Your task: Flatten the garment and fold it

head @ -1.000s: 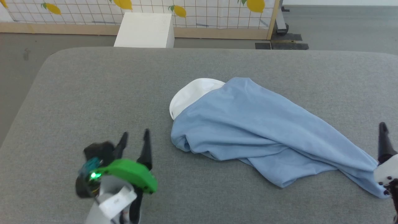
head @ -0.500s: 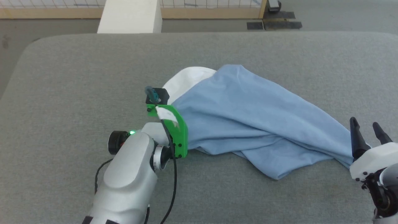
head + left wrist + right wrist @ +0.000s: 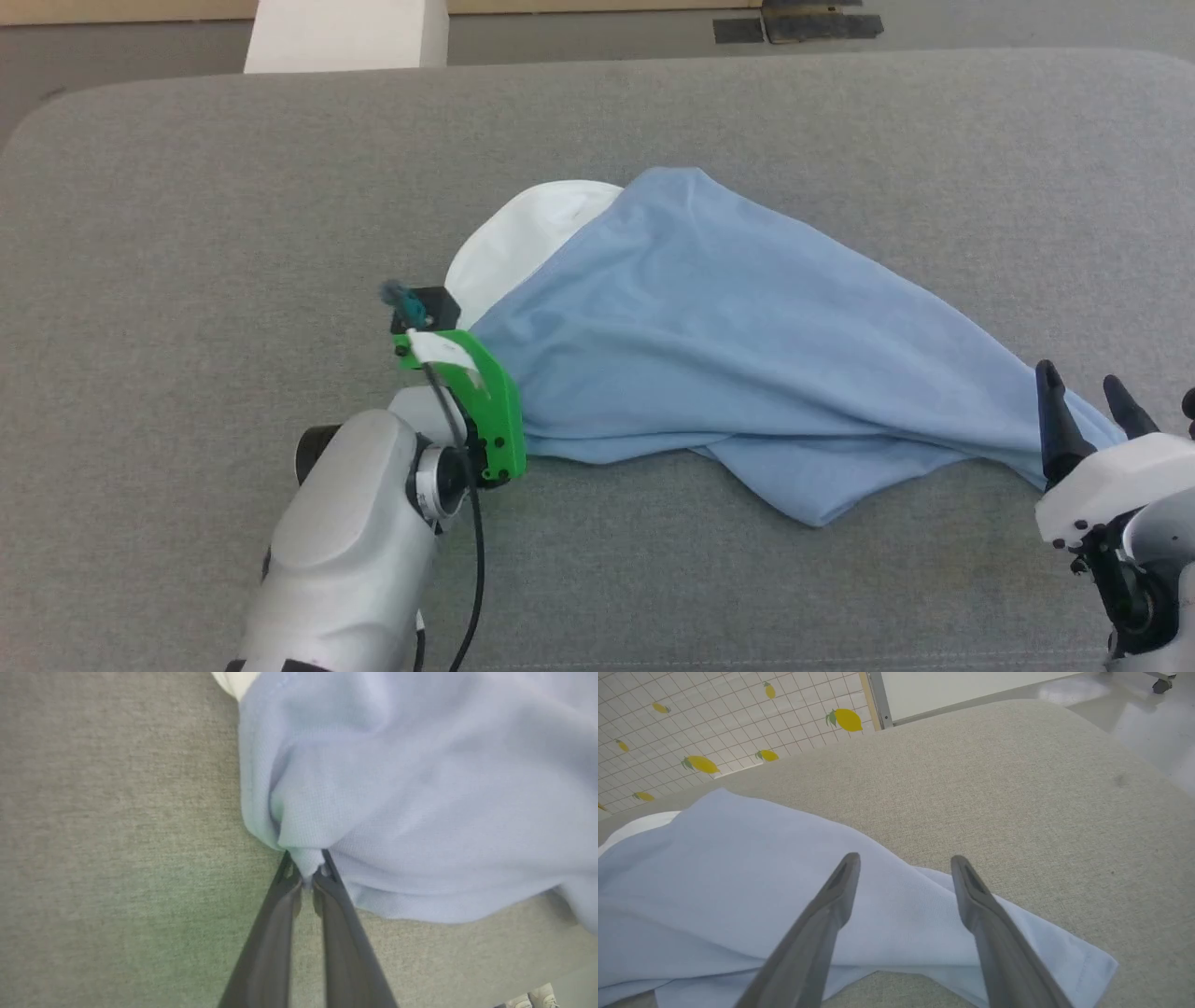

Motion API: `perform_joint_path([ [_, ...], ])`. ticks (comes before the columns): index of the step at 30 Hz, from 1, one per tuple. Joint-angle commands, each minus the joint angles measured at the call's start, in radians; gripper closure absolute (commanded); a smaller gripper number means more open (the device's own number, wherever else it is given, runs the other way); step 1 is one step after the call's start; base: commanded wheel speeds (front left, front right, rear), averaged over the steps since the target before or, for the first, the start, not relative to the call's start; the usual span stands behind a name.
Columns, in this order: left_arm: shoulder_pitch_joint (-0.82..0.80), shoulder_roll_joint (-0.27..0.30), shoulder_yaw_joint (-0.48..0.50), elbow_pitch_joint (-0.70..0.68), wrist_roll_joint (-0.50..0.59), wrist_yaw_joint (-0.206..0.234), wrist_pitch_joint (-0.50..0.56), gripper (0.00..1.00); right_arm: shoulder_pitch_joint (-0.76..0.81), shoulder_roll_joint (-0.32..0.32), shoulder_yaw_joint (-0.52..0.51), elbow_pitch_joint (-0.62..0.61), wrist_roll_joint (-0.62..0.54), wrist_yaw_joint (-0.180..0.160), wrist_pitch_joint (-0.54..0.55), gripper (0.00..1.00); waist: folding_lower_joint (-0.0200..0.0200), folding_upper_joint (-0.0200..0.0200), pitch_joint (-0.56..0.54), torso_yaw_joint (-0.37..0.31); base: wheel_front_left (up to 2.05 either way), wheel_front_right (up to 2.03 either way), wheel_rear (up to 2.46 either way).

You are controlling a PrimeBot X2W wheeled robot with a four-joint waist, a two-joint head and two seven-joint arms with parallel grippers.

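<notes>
The shirt (image 3: 728,345) lies bunched in one long, tapering heap across the grey surface (image 3: 233,233). Its white collar (image 3: 523,233) pokes out at the robot's left end, and a blue corner trails off towards the right. Each arm stands at its own end of that line. The left hand (image 3: 306,868) is nipped tight on a small fold of blue cloth at the left end, just below the collar. The right hand (image 3: 906,859) is spread wide, with its fingers reaching over the far corner on the right. From here I can tell that they don't touch the cloth but hang above it. As I see it, the next move turns on that long line — the right hand is by far the nearer to the loose corner, and once it closes there, the two can draw apart along the heap to spread it.
</notes>
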State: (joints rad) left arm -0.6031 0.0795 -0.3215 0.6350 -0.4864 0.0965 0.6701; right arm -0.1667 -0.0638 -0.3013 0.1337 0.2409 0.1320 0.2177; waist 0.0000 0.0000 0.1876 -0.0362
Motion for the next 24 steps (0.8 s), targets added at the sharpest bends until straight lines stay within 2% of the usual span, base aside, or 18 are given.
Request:
perform_joint_path([
  [1, 0.025, -0.001, 0.022, -0.017, -0.026, -0.007, -0.03, 1.0, -0.011, 0.002, 0.002, 0.005, -0.005, -0.001, -0.008, 0.0, 0.0, 0.0, -0.025, 0.024, 0.0, 0.0, 0.0],
  [4, 0.033, 0.011, 0.095, -0.11, -0.075, -0.005, -0.109, 1.0, -0.004, 0.001, 0.0, 0.019, -0.012, -0.001, -0.008, 0.0, 0.0, 0.0, -0.054, 0.051, 0.0, 0.0, 0.0],
  [7, 0.061, 0.04, 0.172, -0.213, -0.111, 0.018, -0.165, 1.0, 0.005, 0.001, 0.001, 0.028, -0.016, -0.001, -0.005, 0.0, 0.0, 0.0, -0.081, 0.074, 0.0, 0.0, 0.0],
  [11, 0.152, 0.093, 0.285, -0.347, -0.134, 0.099, -0.209, 1.0, 0.012, 0.001, 0.01, 0.034, -0.019, -0.001, -0.001, 0.0, 0.0, 0.0, -0.104, 0.098, 0.0, 0.0, 0.0],
  [12, 0.26, 0.122, 0.364, -0.404, -0.143, 0.173, -0.217, 1.0, 0.014, 0.002, 0.015, 0.034, -0.022, -0.001, 0.003, 0.0, 0.0, 0.0, -0.112, 0.112, 0.0, 0.0, 0.0],
  [14, 0.336, 0.12, 0.387, -0.416, -0.155, 0.203, -0.202, 1.0, 0.015, 0.0, 0.015, 0.031, -0.023, -0.001, 0.007, 0.0, 0.0, 0.0, -0.112, 0.122, 0.0, 0.0, 0.0],
  [18, 0.419, 0.089, 0.381, -0.393, -0.182, 0.205, -0.174, 1.0, 0.012, -0.004, 0.019, 0.028, -0.024, -0.001, 0.015, 0.0, 0.0, 0.0, -0.104, 0.132, 0.0, 0.0, 0.0],
  [19, 0.427, 0.079, 0.381, -0.39, -0.189, 0.202, -0.176, 0.8, 0.011, -0.004, 0.022, 0.028, -0.024, -0.001, 0.016, 0.0, 0.0, 0.0, -0.104, 0.134, 0.0, 0.0, 0.0],
  [20, 0.431, 0.067, 0.384, -0.39, -0.203, 0.194, -0.183, 0.0, 0.011, -0.004, 0.025, 0.029, -0.024, -0.001, 0.018, 0.0, 0.0, 0.0, -0.102, 0.136, 0.0, 0.0, 0.0],
  [24, 0.419, 0.048, 0.412, -0.437, -0.247, 0.12, -0.267, 0.0, 0.005, -0.007, 0.046, 0.033, -0.025, -0.001, 0.025, 0.0, 0.0, 0.0, -0.102, 0.14, 0.0, 0.0, 0.0],
])
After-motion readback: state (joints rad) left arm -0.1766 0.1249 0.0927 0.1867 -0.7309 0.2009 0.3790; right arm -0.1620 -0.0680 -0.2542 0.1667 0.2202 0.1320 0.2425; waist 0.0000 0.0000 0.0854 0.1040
